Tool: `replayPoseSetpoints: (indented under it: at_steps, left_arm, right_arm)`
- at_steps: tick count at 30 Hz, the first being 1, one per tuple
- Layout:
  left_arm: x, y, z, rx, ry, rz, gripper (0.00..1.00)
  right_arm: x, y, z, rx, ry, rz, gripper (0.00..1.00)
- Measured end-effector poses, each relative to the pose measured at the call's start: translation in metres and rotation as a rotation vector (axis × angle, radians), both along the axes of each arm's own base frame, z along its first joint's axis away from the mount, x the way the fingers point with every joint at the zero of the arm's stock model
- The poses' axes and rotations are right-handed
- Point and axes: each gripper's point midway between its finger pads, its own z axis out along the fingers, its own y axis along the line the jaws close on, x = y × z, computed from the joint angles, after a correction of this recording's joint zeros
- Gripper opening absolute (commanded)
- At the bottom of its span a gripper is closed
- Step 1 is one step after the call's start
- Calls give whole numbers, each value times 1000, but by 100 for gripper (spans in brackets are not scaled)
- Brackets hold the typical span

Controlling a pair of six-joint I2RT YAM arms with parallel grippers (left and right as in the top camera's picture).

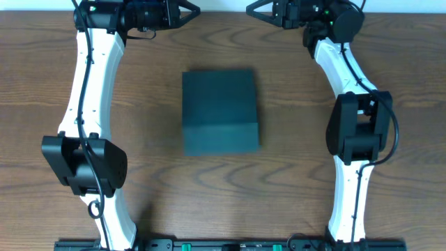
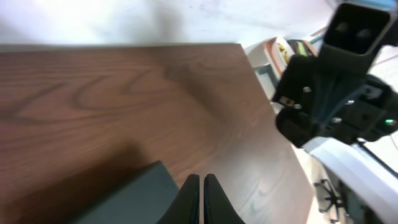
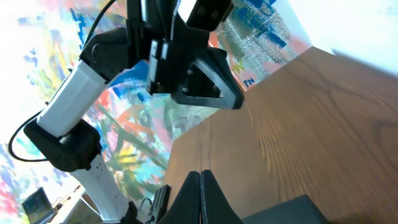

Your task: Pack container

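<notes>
The container (image 1: 219, 111), a dark teal-black box with its lid down, lies in the middle of the wooden table. A corner of the container (image 2: 127, 199) shows at the bottom left of the left wrist view, and an edge of the container (image 3: 283, 213) at the bottom right of the right wrist view. My left gripper (image 1: 194, 10) hovers at the table's far edge, left of centre, shut and holding nothing, with its tips (image 2: 201, 180) together. My right gripper (image 1: 249, 10) faces it from the right, also shut and holding nothing, its tips (image 3: 200, 175) pressed together.
Both arms run down the table's sides to their bases at the near edge: the left arm (image 1: 87, 104) and the right arm (image 1: 352, 118). Bare wood (image 1: 153, 195) surrounds the box. Beyond the table, a colourful painted surface (image 3: 137, 143) shows.
</notes>
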Motion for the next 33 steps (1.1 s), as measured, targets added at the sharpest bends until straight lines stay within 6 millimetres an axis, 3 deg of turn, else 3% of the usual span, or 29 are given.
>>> replayPoseSetpoints:
  at_steps: [7,11,17,19,25,27,29,31,33]
  left_arm:
    - [-8,8,-29,138,56,33,6]
    - [-14,1,-47,257,57,28,6]
    - [-23,-24,-55,349,8,-31,6]
    - [-25,-22,-58,364,15,-29,6]
    - [-40,-3,-78,474,86,-36,6]
    - [-42,2,-82,495,90,-46,6]
    - [-45,5,-86,503,100,-60,6]
    - [-50,8,-93,512,121,-74,6]
    - [-53,5,-100,515,127,-92,6]
  right_arm:
    - [3,-8,1,1,-17,-16,2]
    - [16,-7,-7,-5,37,-20,2]
    - [55,-1,-53,-19,353,-86,2]
    - [71,1,-77,-33,482,-179,2]
    - [95,1,-115,-106,562,-387,2]
    - [95,-6,-144,-202,671,-491,2]
    - [79,-22,-179,-381,775,-619,2]
    - [61,-40,-183,-528,758,-704,2]
    - [45,-59,-155,-633,636,-770,2]
